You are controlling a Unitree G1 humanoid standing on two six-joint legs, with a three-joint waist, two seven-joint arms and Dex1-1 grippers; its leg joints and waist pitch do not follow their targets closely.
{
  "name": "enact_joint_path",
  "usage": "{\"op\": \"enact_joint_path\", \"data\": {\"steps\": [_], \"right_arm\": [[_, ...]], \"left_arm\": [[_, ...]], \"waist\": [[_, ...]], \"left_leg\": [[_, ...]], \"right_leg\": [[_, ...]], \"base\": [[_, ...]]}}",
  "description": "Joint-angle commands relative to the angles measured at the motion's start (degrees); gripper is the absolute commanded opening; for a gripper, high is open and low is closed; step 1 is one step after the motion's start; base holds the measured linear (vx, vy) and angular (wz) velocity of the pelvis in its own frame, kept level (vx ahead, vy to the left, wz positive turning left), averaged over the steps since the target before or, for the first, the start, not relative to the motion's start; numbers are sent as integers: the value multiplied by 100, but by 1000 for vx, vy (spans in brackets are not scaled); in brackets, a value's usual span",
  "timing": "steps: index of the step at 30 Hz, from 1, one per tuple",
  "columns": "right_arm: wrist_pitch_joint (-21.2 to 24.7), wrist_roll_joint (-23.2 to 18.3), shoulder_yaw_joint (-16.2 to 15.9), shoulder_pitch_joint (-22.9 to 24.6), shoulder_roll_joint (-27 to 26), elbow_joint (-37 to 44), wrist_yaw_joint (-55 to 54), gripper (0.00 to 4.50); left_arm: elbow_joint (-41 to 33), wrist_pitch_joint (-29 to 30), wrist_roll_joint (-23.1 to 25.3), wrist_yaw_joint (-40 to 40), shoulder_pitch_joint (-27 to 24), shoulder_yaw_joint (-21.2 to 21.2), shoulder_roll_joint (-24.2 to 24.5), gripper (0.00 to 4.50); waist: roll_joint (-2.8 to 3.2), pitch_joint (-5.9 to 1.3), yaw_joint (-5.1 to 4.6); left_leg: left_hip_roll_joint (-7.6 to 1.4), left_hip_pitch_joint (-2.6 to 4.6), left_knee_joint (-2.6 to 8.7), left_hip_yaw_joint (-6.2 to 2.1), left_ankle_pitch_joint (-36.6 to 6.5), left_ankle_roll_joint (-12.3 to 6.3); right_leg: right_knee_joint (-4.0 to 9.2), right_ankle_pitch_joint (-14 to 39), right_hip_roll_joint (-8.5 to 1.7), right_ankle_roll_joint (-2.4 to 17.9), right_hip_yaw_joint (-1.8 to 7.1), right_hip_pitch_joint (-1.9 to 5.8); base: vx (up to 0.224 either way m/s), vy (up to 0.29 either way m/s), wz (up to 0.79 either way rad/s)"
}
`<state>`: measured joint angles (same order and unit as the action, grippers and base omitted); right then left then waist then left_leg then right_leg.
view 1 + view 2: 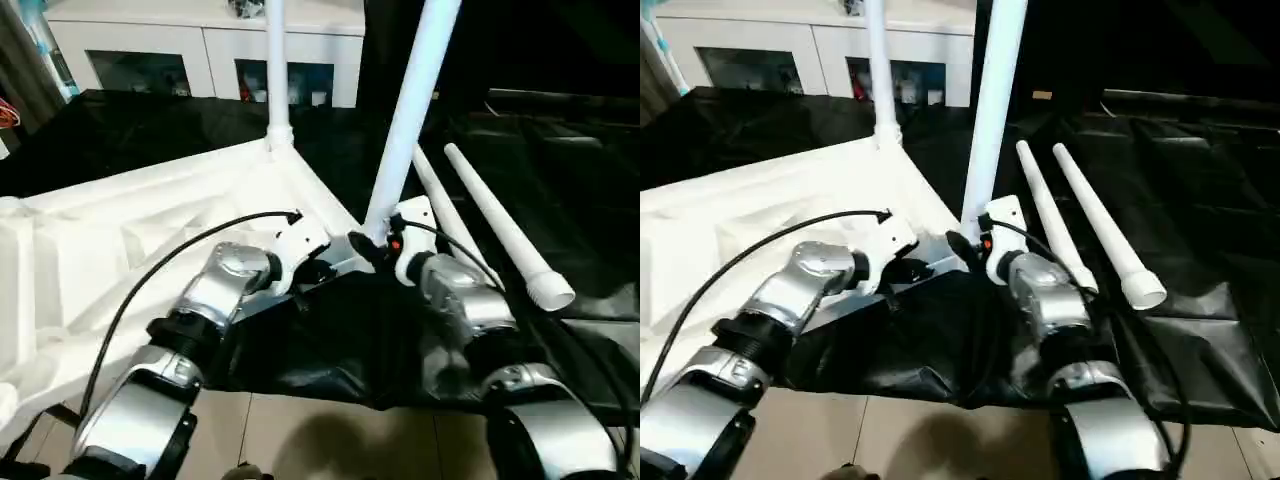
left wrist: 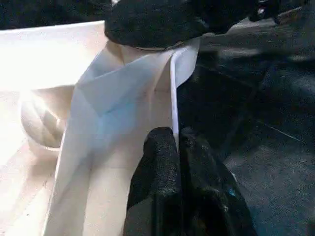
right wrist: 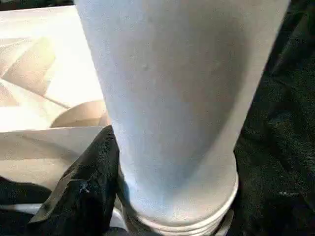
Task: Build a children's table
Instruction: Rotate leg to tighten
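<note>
Left claw (image 2: 178,147) pinching tabletop (image 2: 123,98) edge rib.

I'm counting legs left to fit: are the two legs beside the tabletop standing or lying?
Lying: both loose legs rest flat on the black cloth.

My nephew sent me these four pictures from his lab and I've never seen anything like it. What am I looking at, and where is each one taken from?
This is a humanoid robot building a children's table. The two wide pictures come from cameras in its head, looking down over its silver arms. The white tabletop lies upside down on black sheeting. One leg already stands in the far corner. The right gripper holds a second leg upright at the near corner. Two spare legs lie beside it.

The other two pictures come from wrist cameras. In one, the left gripper pinches the tabletop's thin edge. In the other, the held leg is seen close up by a round corner socket.
</note>
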<state>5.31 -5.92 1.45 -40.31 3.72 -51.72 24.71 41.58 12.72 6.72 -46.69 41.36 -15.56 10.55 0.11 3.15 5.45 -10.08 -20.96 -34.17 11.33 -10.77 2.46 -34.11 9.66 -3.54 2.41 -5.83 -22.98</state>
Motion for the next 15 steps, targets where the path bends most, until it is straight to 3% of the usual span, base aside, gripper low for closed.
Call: {"op": "enact_joint_path", "data": {"steps": [1, 3, 6, 11, 15], "right_arm": [[200, 41, -211, 129, -354, -378, 141, 342], [174, 7, -163, 93, -343, -373, 265, 377], [109, -16, -228, 91, -262, -320, 510, 385], [-220, 131, -790, 527, 279, 479, 1956, 385], [-373, 104, -1005, 818, 668, 942, 2777, 385]], "left_arm": [[-409, -240, -102, 32, 218, -71, -337, 0], [-433, -332, -140, -73, 170, -98, -303, 0], [-481, -417, -151, -243, 99, -162, -222, 0], [-701, -743, -231, -1110, -137, -340, 182, 0], [-712, -890, -332, -1627, -194, -377, 399, 0]], "waist": [[28, -392, -6], [24, -389, -11], [19, -402, -9], [32, -418, 22], [39, -397, 59]], "left_leg": [[-380, 86, 397, -199, -991, -200], [-388, 93, 407, -204, -1080, -187], [-388, 84, 399, -199, -1001, -223], [-404, 55, 377, -190, -806, -400], [-409, 69, 378, -180, -951, -419]], "right_leg": [[452, 1577, -633, 987, 382, 300], [459, 1622, -633, 973, 385, 303], [429, 1406, -638, 1033, 391, 313], [373, 990, -624, 1102, 379, 336], [409, 1256, -618, 1079, 373, 322]], "base": [[0, 0, 0], [0, 0, 0], [0, 0, 0], [0, 0, 0], [0, 0, 0]]}}
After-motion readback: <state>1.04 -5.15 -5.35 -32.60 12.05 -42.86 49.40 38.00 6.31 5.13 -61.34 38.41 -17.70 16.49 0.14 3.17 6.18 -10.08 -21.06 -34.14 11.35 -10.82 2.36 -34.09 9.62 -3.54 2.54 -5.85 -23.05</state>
